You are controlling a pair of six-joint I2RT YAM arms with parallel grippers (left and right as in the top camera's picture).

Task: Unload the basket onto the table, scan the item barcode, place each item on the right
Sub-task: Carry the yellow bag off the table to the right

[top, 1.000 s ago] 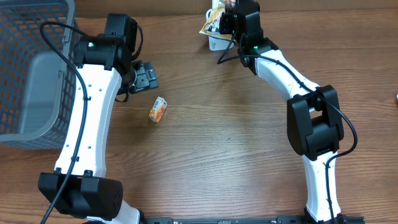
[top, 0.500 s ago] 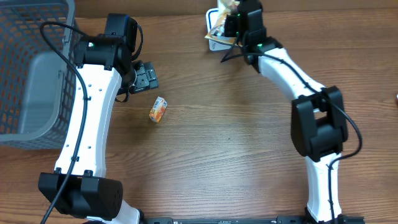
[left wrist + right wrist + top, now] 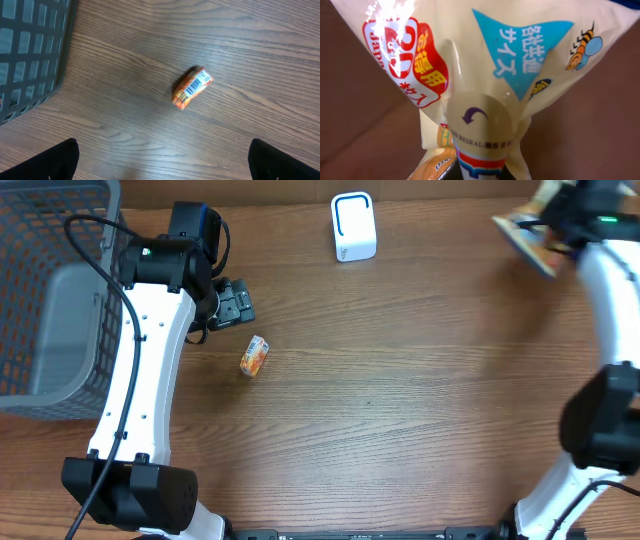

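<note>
Glossy yellow film is our main worry: the pouch (image 3: 527, 242) hangs in the right hand (image 3: 556, 228), which is clamped shut on it, well to the right of the scanner (image 3: 353, 227) and off the desk (image 3: 400, 430). We judge that the soft bag could sway or fold on its way away from the scanner. Glare on its shiny face, plain in the wrist view, could also hide the code. We see no barcode on the side shown, so the wrong face may get presented. We cannot tell how much of the pouch is pinched, so it could slip. The left hand (image 3: 229, 304) hovers wide open and empty, well to the scanner's left. An orange packet (image 3: 192, 88) lies near it on the desk, also left of the scanner, barcode up, touched by neither hand.
</note>
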